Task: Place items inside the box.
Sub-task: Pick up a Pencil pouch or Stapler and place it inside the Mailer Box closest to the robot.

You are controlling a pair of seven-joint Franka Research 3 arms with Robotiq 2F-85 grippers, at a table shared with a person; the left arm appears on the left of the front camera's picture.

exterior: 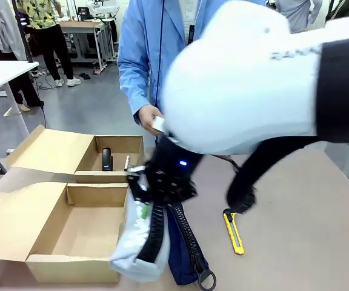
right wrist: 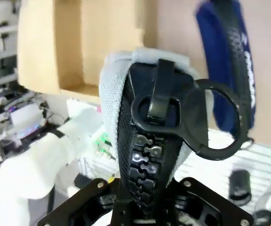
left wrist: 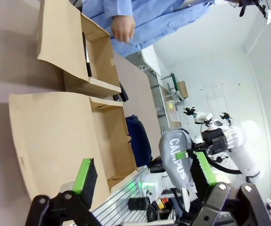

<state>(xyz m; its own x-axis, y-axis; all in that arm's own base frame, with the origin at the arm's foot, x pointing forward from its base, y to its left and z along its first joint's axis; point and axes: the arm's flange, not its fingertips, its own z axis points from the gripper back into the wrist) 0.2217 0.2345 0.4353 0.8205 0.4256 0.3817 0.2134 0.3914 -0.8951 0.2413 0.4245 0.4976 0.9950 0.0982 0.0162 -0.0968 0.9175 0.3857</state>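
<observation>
The right pincer point(exterior: 162, 182) is seen at the centre of the front view, under the large white arm that covers the upper right of the frame. It is closed tight on one end of the long zip pouch point(exterior: 143, 245), and the rest of the pouch hangs down from it to the lower centre of the picture. In the right wrist view the black zipper is clamped between the two fingers at the bottom edge. The pale grey fabric and the ring-shaped zip pull point(right wrist: 211, 123) rise from them to mid-frame.

The pouch is held just off the right wall of the larger box point(exterior: 71, 267) at the lower left. Its pale grey side overlaps that wall, and a separate navy pouch is laid on the table point(exterior: 295, 212). The wide lid flap of the box is laid open to the left.

Behind it, at centre left, the smaller box point(exterior: 117, 144) is placed, and the black stapler point(exterior: 106, 159) is stood inside it. A yellow utility knife point(exterior: 234, 231) is laid on the table right of the pouch, apart from it.

The left pincer point(left wrist: 145, 172) is seen at the bottom of its wrist view. Its green pads point(left wrist: 85, 173) are spread wide and nothing is held between them.

At upper centre, a small white thing is held in the person's hand point(exterior: 147, 116).
</observation>
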